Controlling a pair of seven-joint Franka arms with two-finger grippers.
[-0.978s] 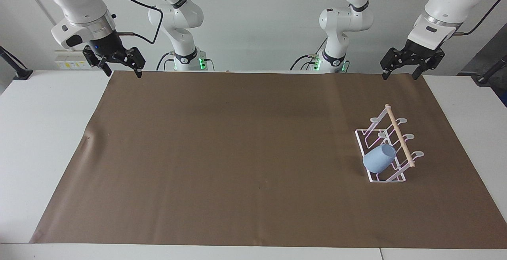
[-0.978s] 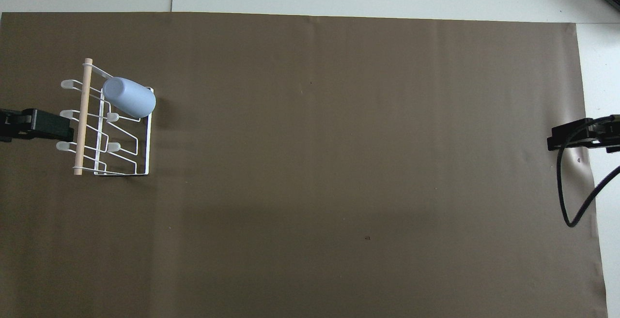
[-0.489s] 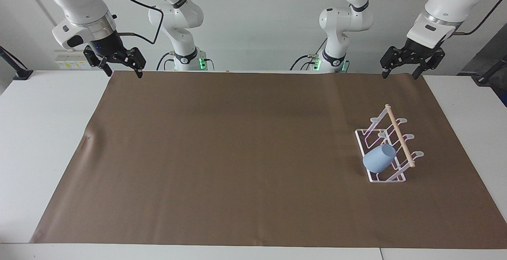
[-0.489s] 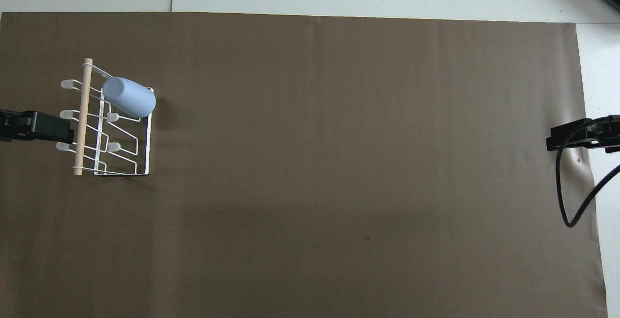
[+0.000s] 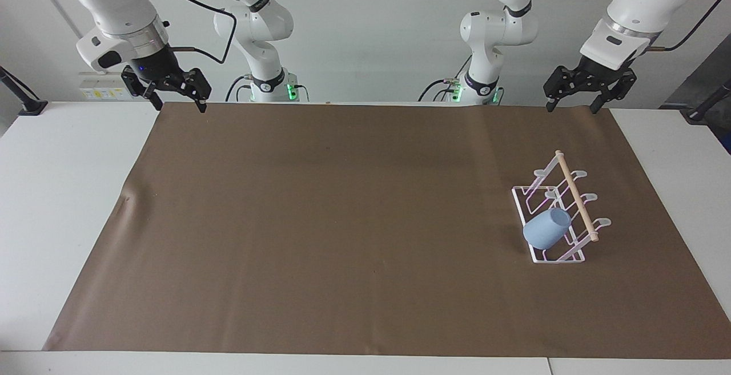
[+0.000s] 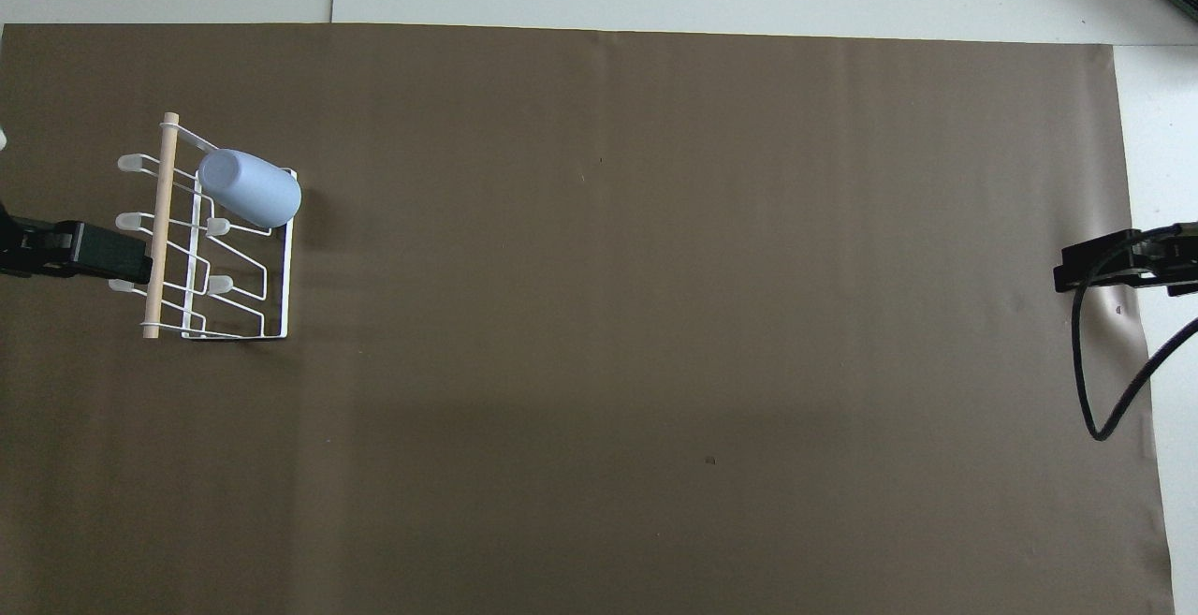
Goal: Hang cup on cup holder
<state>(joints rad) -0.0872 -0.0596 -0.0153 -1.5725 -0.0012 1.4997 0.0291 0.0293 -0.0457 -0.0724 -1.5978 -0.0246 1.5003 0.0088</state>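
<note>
The light-blue cup (image 5: 546, 229) hangs tilted, mouth down, on a prong of the white wire cup holder (image 5: 521, 204), on the prong row farthest from the robots. It also shows in the overhead view (image 6: 250, 188). The cup holder (image 6: 285, 278) has a wooden dowel (image 6: 159, 222) along its top and stands on the brown mat toward the left arm's end. My left gripper (image 5: 571, 107) is open, empty and high in the air. In the overhead view the left gripper (image 6: 94, 255) overlaps the prong tips but touches nothing. My right gripper (image 5: 178, 105) is open, empty and raised over the mat's edge at the right arm's end.
A brown mat (image 5: 342, 221) covers most of the white table (image 5: 57, 192). A black cable (image 6: 1090, 381) hangs from the right arm over the mat's edge. A small wrinkle (image 5: 127, 199) marks the mat toward the right arm's end.
The left gripper has drifted slightly toward the right arm's end. The right gripper has barely moved. Cup and cup holder are still.
</note>
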